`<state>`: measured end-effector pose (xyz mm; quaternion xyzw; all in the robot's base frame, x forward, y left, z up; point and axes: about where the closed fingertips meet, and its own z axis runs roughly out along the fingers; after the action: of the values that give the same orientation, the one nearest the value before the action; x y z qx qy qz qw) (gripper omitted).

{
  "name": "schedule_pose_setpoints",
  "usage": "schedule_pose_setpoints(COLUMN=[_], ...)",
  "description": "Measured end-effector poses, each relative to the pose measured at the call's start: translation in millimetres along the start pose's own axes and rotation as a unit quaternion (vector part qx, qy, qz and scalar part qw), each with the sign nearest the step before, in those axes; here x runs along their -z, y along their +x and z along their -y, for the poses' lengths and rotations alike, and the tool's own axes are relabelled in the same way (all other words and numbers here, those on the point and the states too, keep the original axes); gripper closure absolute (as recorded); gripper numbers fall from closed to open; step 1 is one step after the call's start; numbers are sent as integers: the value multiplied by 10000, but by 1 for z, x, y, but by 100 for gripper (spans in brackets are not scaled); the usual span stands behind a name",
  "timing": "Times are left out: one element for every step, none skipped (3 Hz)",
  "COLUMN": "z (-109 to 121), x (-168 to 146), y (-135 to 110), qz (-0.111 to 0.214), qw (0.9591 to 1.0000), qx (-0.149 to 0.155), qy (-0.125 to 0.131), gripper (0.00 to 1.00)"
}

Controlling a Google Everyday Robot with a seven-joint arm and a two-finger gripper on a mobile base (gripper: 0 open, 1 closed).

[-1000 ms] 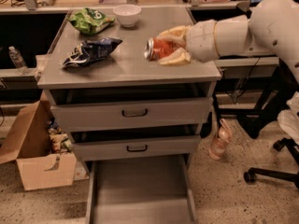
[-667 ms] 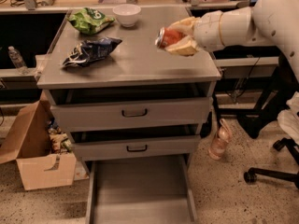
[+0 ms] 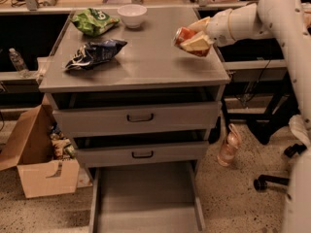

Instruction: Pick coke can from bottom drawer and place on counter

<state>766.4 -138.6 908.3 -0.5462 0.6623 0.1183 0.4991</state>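
**Can in hand over the counter – placing step**

- Gripper point(image 3: 195, 41) sits at the right side of the counter point(image 3: 155, 62), near its right edge. Its pale fingers point(image 3: 198, 43) are closed around the coke can point(image 3: 183, 34).
- The can is tilted well off upright, with its silver end facing left. It looks to be held clear of the surface.
- Bottom drawer point(image 3: 146, 203) is pulled out towards the near side, and its floor shows nothing in it.
- Judgement: the pick is done and the step in hand is the place.
- Also on the counter, all well apart from the can: a dark chip bag point(image 3: 93, 54) on the left, a green chip bag point(image 3: 93, 22) at far left, and a white bowl point(image 3: 132, 14) at the far edge.
- A pinkish bottle point(image 3: 228, 147) stands on the floor to the right of the cabinet.

Next move calls for:
- turning the can upright, or accepting that it goes down on its side – in which case it may roll;
- lowering it onto bare counter a little further left, away from the right edge;
- opening the fingers only once the can is resting.
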Motion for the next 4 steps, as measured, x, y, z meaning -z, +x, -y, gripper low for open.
schedule_pose_setpoints(z=[10,14,17,17], x=[-22,-45,-44,-44], y=[20,32,30,30], qz=[-255,-540,-541,-541], qw=[9991,9973,9974,9974], qx=[-268,-301,-281,-281], qy=[-217,-401,-383,-383], gripper=[100,85,64,39])
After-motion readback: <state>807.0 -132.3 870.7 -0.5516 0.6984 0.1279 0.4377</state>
